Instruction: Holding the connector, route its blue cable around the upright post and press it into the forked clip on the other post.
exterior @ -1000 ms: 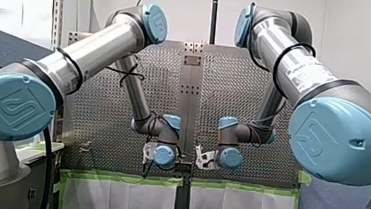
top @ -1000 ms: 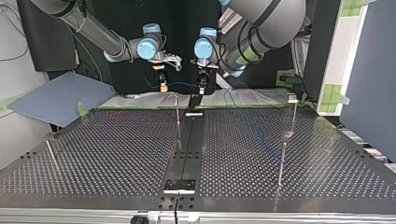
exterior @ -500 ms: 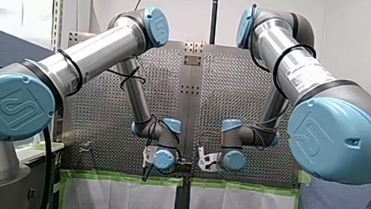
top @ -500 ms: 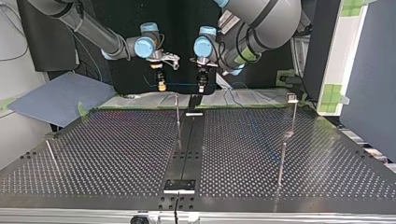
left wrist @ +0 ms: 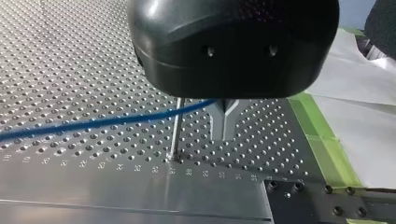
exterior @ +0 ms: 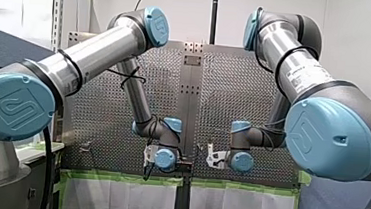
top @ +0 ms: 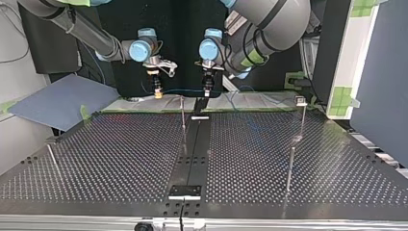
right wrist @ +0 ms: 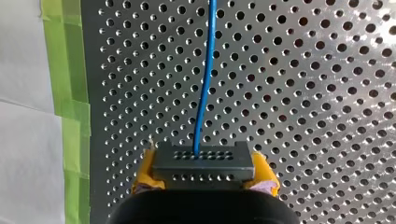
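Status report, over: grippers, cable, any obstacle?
Right gripper shut on connector. Left gripper shut around cable, beside post. Cable not yet in clip. Nothing blocking.

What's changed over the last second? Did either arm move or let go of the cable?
My right gripper, shut on the connector, slid toward the top view's left, away from my left gripper, drawing out the blue cable between them. No release shows. My left gripper and the upright post stayed put.
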{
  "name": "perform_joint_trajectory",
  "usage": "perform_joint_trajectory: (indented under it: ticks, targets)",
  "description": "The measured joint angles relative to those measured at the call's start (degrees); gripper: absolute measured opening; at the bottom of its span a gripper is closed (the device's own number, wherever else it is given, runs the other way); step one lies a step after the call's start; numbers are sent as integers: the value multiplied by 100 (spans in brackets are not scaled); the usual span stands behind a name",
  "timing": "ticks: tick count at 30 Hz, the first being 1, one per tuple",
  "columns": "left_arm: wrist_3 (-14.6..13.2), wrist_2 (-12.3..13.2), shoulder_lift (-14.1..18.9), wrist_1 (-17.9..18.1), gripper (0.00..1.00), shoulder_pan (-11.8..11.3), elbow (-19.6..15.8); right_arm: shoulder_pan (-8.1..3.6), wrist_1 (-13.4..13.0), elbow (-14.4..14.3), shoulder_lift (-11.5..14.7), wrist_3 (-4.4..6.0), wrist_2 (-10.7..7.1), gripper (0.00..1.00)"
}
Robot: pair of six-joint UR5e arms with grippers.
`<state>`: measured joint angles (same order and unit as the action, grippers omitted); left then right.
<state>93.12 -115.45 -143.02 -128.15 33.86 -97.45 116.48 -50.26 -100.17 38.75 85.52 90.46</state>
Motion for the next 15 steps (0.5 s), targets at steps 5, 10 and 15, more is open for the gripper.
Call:
perform_joint_trajectory:
  ticks: [5,10,15]
  targets:
    - [3,-5,0,1,0,0,43,-41,74,43,-2,-86,-188,38]
    - [5,-54,0,-6,0,-3,63,-57,195,110,-2,-110,-238,38]
    - [-12,-113,2,-25,0,-1,65,-66,369,212,-2,-145,-308,38]
